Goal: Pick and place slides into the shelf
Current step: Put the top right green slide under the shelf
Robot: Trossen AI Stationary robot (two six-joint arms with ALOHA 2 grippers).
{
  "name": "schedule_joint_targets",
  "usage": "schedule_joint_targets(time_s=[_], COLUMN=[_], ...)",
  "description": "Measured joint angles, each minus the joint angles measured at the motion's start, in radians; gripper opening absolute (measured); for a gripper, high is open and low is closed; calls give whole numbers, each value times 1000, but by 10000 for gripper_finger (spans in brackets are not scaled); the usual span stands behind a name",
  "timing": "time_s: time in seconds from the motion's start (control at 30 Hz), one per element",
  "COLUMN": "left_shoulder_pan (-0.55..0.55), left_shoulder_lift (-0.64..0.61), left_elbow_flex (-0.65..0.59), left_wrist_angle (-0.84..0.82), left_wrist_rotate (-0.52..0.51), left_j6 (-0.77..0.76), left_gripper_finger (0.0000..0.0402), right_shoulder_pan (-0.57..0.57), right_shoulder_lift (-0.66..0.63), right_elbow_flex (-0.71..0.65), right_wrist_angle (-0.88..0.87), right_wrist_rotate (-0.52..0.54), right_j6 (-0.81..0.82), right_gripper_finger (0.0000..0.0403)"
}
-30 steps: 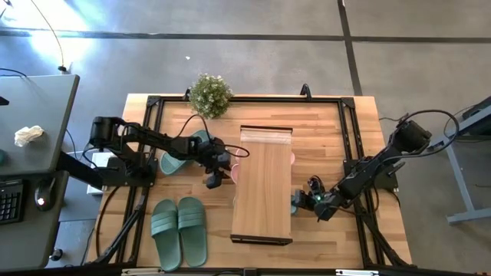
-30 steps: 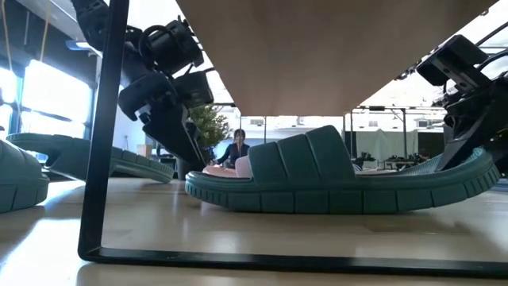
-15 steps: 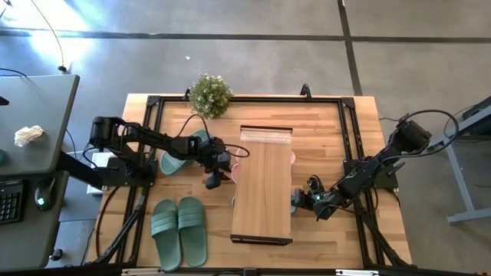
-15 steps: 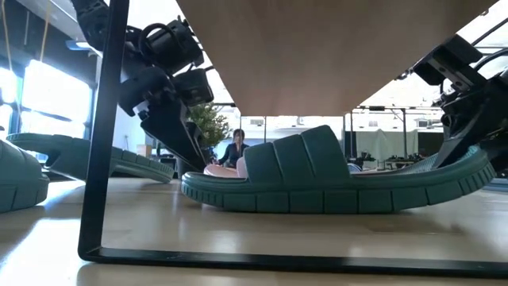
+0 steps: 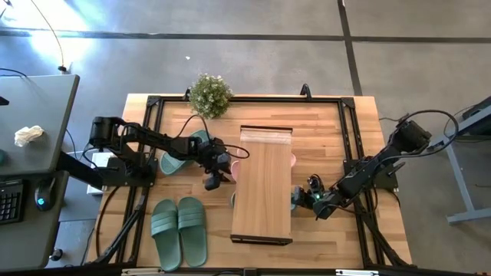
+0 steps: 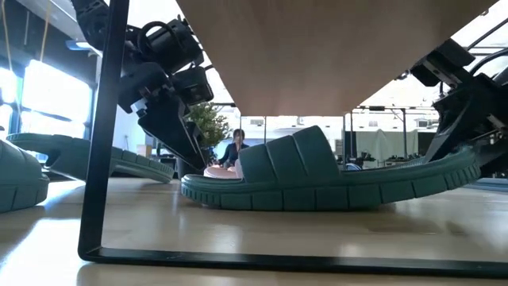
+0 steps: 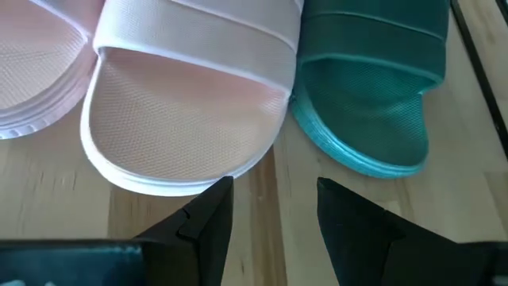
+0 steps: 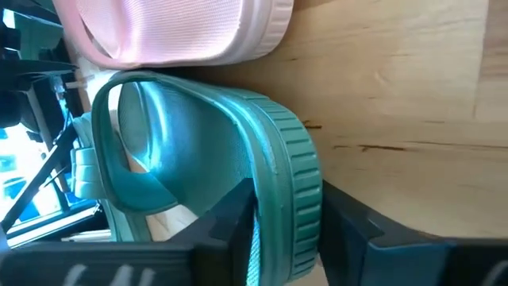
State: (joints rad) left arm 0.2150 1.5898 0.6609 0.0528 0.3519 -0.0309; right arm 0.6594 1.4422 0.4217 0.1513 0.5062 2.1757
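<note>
Green slide [image 6: 317,179]: under shelf [image 5: 261,184], tucked for storage; my right gripper [image 8: 286,230] jaws straddle its heel rim, grip uncertain. Left gripper [image 7: 274,210]: released, beside shelf.

Daylight bright, glare on floor [image 5: 100,54] upper left; low view backlit by windows [image 6: 48,87], foreground clear; wrist views sharp, right one unevenly lit

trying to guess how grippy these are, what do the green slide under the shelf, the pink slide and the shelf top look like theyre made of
Green slide: looks like soft moulded foam or rubber, matte, with a ribbed sole edge and a fine-textured footbed.
Pink slide: seemingly the same foam, matte, with a finely dotted footbed and smooth strap.
Shelf: the top looks like light wood or wood laminate, smooth, with visible straight grain; which one is unclear.
</note>
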Motion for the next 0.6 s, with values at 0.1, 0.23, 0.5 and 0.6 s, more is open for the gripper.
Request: schedule_joint_targets(time_s=[0.1,0.23,0.5,0.6], left_shoulder_pan=[0,0,0,0], left_shoulder_lift=[0,0,0,0], left_elbow_flex=[0,0,0,0], left_wrist_angle=[0,-1,-2,-2], left_wrist_rotate=[0,-3,-3,-3], left_j6=[0,-1,-4,-4], left_gripper_finger=[165,165,165,165], right_shoulder_pan=[0,0,1,1], right_shoulder_lift=[0,0,0,0], right_elbow_flex=[0,0,22,55], right_wrist_angle=[-6,-24,-106,-195], right_wrist_rotate=[3,1,-36,-47], right_j6=[0,5,19,23], right_gripper_finger=[136,163,174,174])
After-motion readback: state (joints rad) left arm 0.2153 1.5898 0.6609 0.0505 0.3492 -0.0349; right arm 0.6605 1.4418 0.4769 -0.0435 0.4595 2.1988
